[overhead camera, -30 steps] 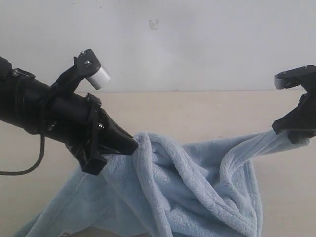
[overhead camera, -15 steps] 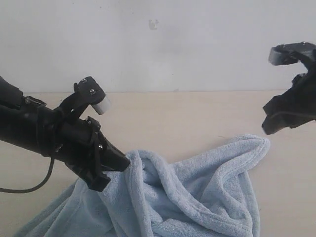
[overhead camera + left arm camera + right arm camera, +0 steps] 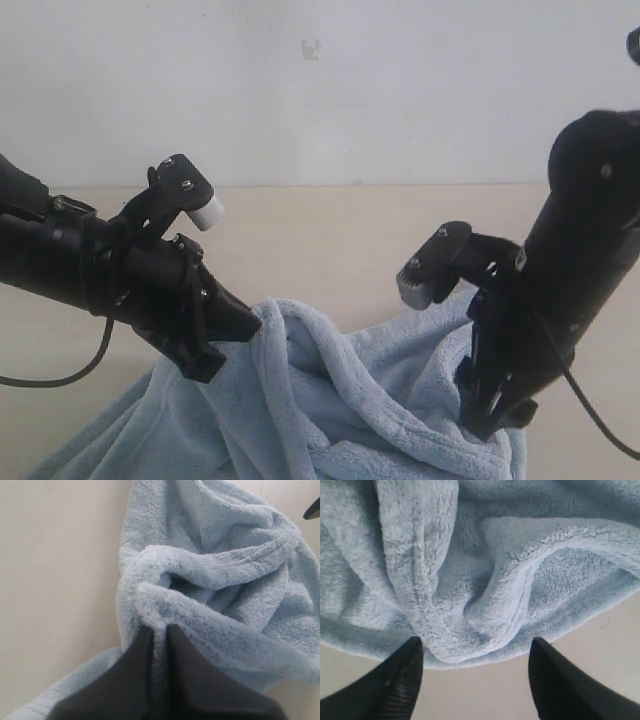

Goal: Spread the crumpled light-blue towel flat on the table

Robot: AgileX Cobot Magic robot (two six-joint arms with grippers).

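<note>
Gripping stage, it seems: left claw [image 3: 159, 630] pinches a fold of the towel [image 3: 380, 400] bunched lower-centre on the tabletop [image 3: 350, 230], right claw [image 3: 475, 652] gapes above its hem and must clamp, then pull outward

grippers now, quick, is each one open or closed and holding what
Left gripper: closed on a fold of the fluffy light-blue fleece towel.
Right gripper: open over the towel's hemmed edge, holding nothing.

Soft, even, slightly hazy light; faint shadows
</note>
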